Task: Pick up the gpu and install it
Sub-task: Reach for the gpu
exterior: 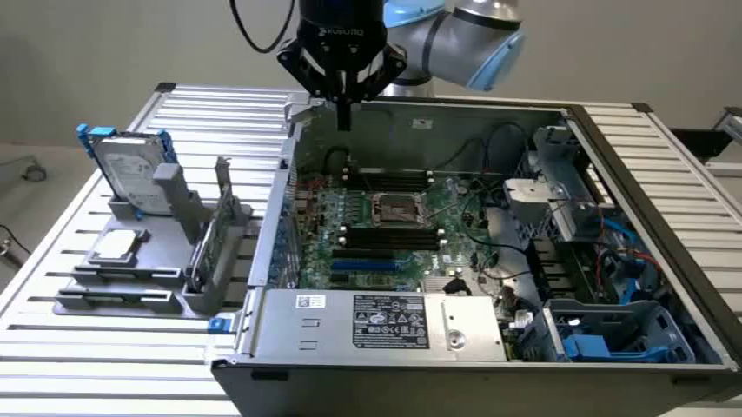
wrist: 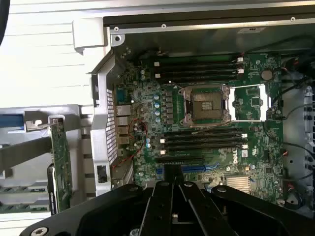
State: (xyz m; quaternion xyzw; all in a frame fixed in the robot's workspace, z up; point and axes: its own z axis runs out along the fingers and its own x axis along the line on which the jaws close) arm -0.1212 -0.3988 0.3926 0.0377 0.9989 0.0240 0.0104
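Your black gripper [exterior: 343,117] [wrist: 172,184] hangs clenched and empty over the open grey computer case [exterior: 464,105].
The gpu [exterior: 218,228] [wrist: 59,167], a thin green circuit card with a silver end bracket, stands on edge in the grey rack [exterior: 116,300] on the slatted metal surface [exterior: 104,365], off the case's side at the exterior view's left, apart from your gripper.

ROBOTIQ on gripper [exterior: 343,122], DELL on motherboard [wrist: 237,156]
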